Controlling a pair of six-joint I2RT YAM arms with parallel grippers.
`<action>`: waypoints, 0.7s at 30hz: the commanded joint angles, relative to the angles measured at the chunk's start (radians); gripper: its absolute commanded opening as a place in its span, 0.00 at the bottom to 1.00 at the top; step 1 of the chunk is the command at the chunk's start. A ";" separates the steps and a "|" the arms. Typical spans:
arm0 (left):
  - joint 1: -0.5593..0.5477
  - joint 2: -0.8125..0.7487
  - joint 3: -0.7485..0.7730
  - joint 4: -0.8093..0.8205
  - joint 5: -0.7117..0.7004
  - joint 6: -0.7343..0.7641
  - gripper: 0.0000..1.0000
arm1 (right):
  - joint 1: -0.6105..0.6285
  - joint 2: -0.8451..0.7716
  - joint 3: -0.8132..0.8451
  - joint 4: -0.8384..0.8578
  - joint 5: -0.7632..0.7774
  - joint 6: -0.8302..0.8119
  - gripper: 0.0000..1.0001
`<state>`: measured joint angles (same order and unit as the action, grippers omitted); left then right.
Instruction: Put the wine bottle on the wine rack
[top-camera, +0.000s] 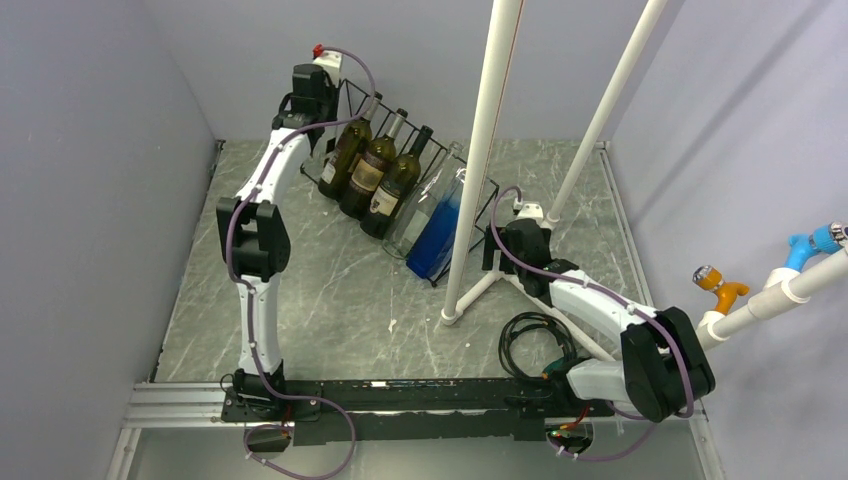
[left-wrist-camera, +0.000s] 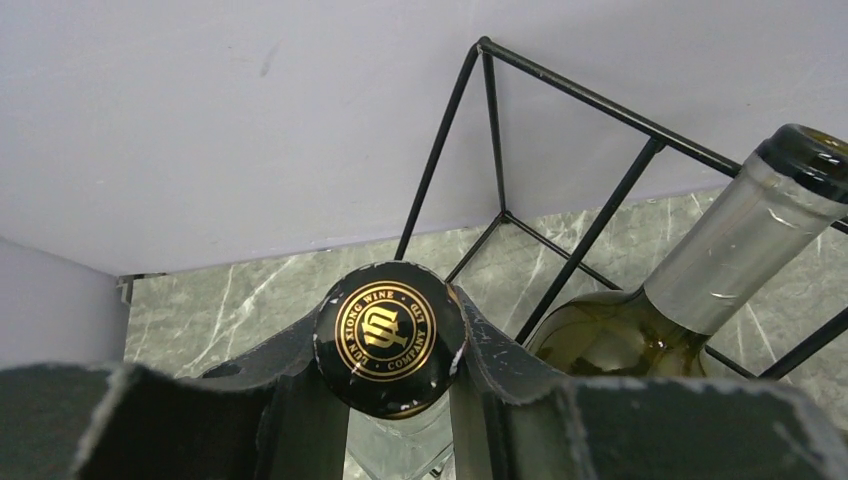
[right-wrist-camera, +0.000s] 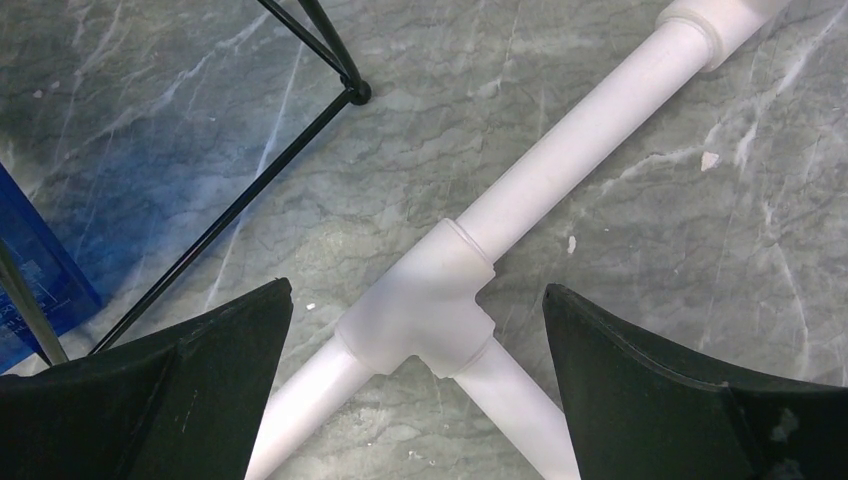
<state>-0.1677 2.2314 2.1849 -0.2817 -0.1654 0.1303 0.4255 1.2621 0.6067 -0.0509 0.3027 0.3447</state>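
Observation:
The black wire wine rack (top-camera: 482, 203) stands at the back of the marble table and holds three dark bottles (top-camera: 372, 172), a clear one and a blue one (top-camera: 438, 235). My left gripper (top-camera: 312, 100) is at the rack's far left end. In the left wrist view it (left-wrist-camera: 393, 315) is shut on the black, gold-printed cap of a clear wine bottle (left-wrist-camera: 388, 335) that stands upright beside the rack's bars (left-wrist-camera: 580, 255). The arm hides the bottle's body from above. My right gripper (top-camera: 520, 235) is open and empty at the rack's right end, low over the table (right-wrist-camera: 417, 290).
A green bottle with a silver neck (left-wrist-camera: 720, 260) lies in the slot to the right of the held one. White PVC pipes meet at a tee joint (right-wrist-camera: 420, 320) under the right gripper. A coiled black cable (top-camera: 535, 345) lies near the right arm's base. Walls close in on the left and at the back.

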 joint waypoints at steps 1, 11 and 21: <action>-0.003 -0.008 0.084 0.094 -0.038 0.035 0.08 | -0.009 0.008 0.032 0.045 -0.020 0.017 1.00; -0.025 0.030 0.079 0.102 -0.098 0.073 0.35 | -0.013 0.020 0.021 0.077 -0.037 0.025 1.00; -0.030 0.060 0.076 0.178 -0.081 0.082 0.53 | -0.013 0.025 0.018 0.084 -0.036 0.025 1.00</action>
<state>-0.1902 2.2757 2.2108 -0.1986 -0.2451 0.1894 0.4191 1.2831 0.6067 -0.0154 0.2764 0.3523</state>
